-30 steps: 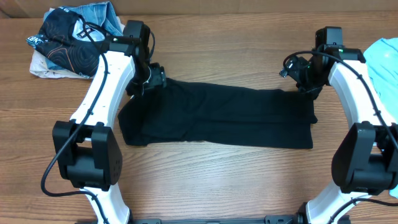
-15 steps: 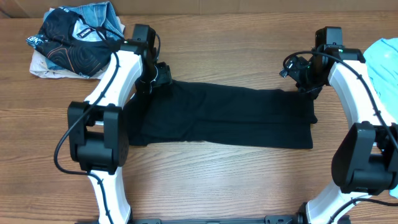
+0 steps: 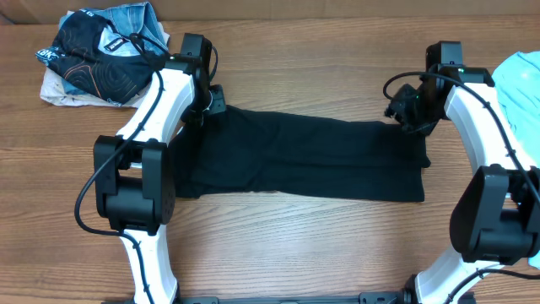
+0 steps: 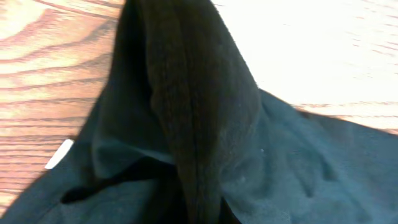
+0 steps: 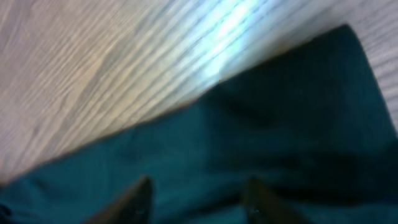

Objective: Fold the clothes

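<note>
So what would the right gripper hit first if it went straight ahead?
Most likely the black shirt, lying directly ahead of the right gripper; the blurry view leaves depth unclear.

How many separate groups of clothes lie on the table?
3: black shirt spread in the centre, crumpled pile at the far-left corner, light blue garment at the right edge. The pile may hide more.

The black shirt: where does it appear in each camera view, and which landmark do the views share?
Overhead: black shirt spread across the middle.
Left wrist: fills most of the frame, bunched into a ridge.
Right wrist: lower half, blurred.
Shared landmark: the wooden table.
</note>
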Tool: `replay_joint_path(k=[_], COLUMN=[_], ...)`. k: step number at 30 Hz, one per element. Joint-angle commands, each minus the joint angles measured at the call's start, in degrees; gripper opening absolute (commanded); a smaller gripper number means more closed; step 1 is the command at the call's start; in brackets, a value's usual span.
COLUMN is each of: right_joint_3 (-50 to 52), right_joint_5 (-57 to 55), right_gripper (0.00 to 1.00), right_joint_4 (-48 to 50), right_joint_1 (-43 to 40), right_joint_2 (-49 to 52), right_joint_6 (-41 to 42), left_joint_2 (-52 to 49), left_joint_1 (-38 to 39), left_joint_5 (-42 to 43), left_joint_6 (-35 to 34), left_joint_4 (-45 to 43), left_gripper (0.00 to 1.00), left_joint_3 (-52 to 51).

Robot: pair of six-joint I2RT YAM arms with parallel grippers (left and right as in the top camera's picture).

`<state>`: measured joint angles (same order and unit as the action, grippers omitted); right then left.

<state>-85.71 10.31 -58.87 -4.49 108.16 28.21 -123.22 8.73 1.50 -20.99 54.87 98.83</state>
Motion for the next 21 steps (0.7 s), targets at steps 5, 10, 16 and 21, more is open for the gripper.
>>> replay_joint_path(k=[5, 10, 16, 21], right_joint_3=[3.0, 9.8, 13.1, 13.5], right_joint_5=[0.3, -0.8, -0.8, -1.9], right_gripper=[0.28, 0.17, 0.15, 0.16], right_joint_4=[2.2, 10.2, 13.6, 13.2], right_joint_1=[3.8, 5.4, 4.3, 3.6], right_joint_2=[-1.2, -0.6, -0.5, 0.4], right_joint_6=[-1.7, -1.6, -1.6, -1.6], left_joint_2=[-0.4, -0.4, -0.4, -0.4], left_joint_1=[-0.6, -0.6, -0.6, -0.6], left_joint_5=[-4.3, -6.8, -8.7, -12.3], left_joint_6=[-0.4, -0.4, -0.4, -0.5], left_joint_4=[0.2, 0.9, 2.2, 4.8], left_gripper=[0.12, 0.11, 0.13, 0.13], left_joint_3=[0.7, 0.7, 0.7, 0.7])
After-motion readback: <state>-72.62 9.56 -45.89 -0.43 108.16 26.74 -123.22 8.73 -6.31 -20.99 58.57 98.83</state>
